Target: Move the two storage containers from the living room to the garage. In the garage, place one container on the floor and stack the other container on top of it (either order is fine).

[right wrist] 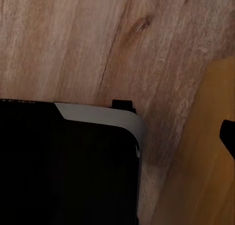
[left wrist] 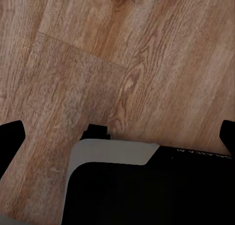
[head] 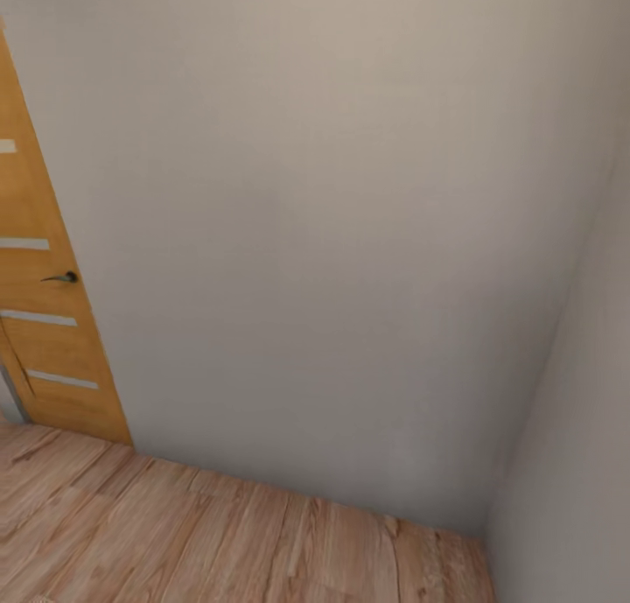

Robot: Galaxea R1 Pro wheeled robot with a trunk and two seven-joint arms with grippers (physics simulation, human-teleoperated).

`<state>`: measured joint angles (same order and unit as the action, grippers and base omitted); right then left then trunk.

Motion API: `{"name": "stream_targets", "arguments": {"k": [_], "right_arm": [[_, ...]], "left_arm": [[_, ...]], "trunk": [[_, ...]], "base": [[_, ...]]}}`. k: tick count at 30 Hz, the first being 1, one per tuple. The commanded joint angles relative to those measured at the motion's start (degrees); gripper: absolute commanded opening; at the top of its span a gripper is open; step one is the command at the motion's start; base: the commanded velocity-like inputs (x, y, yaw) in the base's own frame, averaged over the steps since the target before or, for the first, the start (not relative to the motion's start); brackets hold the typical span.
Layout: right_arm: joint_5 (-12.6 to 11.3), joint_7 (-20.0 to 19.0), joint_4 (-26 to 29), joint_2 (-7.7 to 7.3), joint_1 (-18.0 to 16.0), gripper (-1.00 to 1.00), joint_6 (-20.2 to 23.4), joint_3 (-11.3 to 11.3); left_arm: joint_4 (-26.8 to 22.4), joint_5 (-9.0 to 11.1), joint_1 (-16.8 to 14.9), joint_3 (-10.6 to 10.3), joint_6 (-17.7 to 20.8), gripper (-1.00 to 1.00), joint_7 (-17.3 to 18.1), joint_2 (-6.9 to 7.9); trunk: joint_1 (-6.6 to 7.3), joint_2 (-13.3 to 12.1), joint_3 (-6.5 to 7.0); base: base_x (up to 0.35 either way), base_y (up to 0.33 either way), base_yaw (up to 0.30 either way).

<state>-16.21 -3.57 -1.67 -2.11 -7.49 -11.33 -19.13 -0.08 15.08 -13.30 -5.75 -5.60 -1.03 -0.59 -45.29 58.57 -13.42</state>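
Fingers (left wrist: 11,137) of the left gripper appear in the left wrist view as dark tips at opposite edges, spread wide and holding nothing, above light wood plank floor (left wrist: 122,53) and the robot's black, grey-edged base (left wrist: 147,190). One right finger (right wrist: 228,134) shows in the right wrist view; whether that pair is spread cannot be told. From the head camera: a pale grey wall (head: 332,218), an orange wooden door (head: 44,323) with a dark handle (head: 61,277), and plank floor (head: 219,542); the containers' whereabouts cannot be told.
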Motion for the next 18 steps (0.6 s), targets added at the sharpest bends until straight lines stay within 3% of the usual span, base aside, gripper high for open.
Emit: {"name": "stream_targets", "arguments": {"k": [1,8,18], "right_arm": [[-0.73,-0.35,-0.19,0.00,-0.07,1.00,-0.36,-0.25],[-0.99,-0.30,-0.22,0.00,-0.07,1.00,-0.36,-0.13],[-1.07,0.09,-0.18,0.20,-0.07,1.00,-0.28,0.10]], "left_arm": [[0.06,0.48,-0.06,-0.49,-0.20,1.00,-0.11,-0.02],[0.03,0.48,-0.06,-0.49,-0.28,1.00,-0.11,-0.02],[0.03,0.48,-0.06,-0.49,-0.29,1.00,-0.11,-0.02]], "trunk": [[-0.04,0.04,-0.07],[-0.04,0.04,-0.07],[-0.04,0.04,-0.07]], "base": [[0.320,0.000,0.268],[0.291,0.000,0.268],[0.030,0.000,0.269]]}}
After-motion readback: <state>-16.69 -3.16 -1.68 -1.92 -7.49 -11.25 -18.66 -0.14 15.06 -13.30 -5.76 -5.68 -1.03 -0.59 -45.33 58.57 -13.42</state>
